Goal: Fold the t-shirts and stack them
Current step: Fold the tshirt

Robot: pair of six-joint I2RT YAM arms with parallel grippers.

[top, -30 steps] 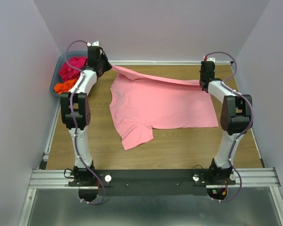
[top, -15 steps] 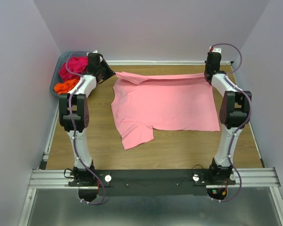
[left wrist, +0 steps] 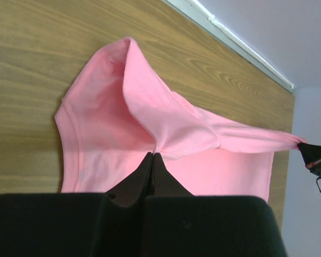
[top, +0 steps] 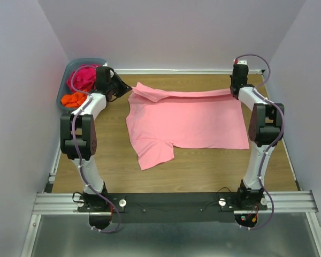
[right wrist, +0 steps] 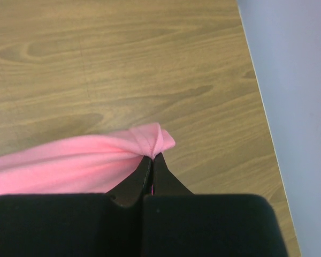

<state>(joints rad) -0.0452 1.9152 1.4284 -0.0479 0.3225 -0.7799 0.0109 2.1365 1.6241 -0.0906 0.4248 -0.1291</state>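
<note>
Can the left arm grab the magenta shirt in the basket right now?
Probably not yet. The magenta shirt lies exposed in the basket, close beside the left gripper, but that gripper is shut on the raised edge of the light pink shirt and must release first.

Bright, even light; faint shadows

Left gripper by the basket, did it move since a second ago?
Yes. The left gripper has slid back from the far wall toward the robot's bases, judged against the basket, pinching the light pink t-shirt.
</note>
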